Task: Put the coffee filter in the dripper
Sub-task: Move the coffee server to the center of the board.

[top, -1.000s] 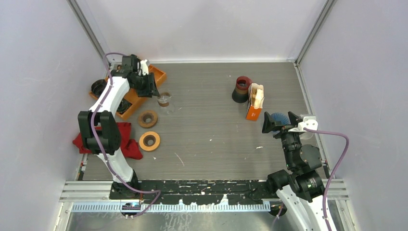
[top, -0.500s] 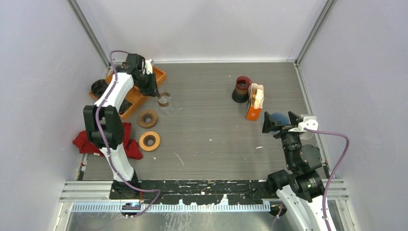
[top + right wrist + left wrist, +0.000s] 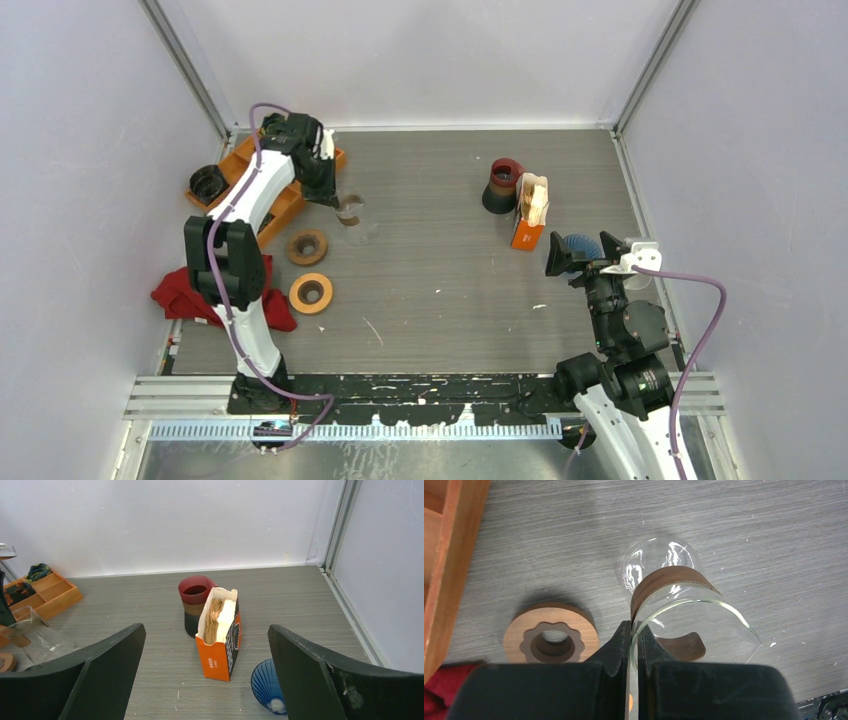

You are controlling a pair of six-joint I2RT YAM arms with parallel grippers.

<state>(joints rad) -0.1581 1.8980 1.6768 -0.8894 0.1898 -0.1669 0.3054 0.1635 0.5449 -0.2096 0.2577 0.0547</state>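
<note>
Brown paper coffee filters (image 3: 214,614) stand packed in an open orange box (image 3: 220,647) (image 3: 528,226) right of centre. The dripper (image 3: 268,686) (image 3: 578,243), a blue ribbed cone, lies on its side just right of the box. My right gripper (image 3: 205,630) (image 3: 582,252) hovers open in front of the box, its right finger over the dripper, holding nothing. Far left, my left gripper (image 3: 634,625) (image 3: 335,196) is shut on the rim of a glass carafe (image 3: 674,597) (image 3: 349,211) with a wooden collar.
A red-and-black cup (image 3: 195,594) (image 3: 503,182) stands behind the box. Two wooden rings (image 3: 307,246) (image 3: 311,292) lie near the carafe. An orange tray (image 3: 285,198) and a red cloth (image 3: 180,295) sit at the left edge.
My left gripper has closed on the carafe's glass rim. The right arm has not moved.
</note>
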